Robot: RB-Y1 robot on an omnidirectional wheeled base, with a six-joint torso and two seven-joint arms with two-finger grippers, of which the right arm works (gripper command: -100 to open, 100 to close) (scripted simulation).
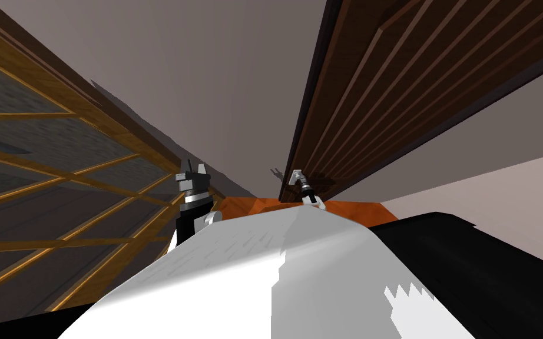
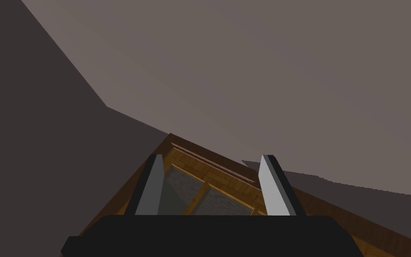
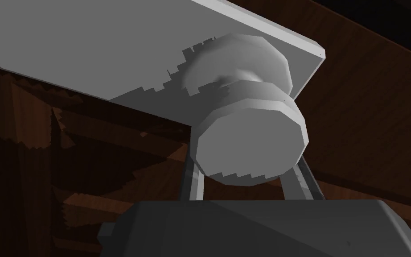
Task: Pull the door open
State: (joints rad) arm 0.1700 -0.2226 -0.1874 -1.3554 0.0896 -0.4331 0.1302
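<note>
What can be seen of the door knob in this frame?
The door knob is plain light grey, round and faceted: a flat-faced disc on a narrower neck with a wider collar, mounted on a light grey plate fixed to the dark brown wooden door. The right gripper has its two fingers against opposite sides of the disc.
</note>
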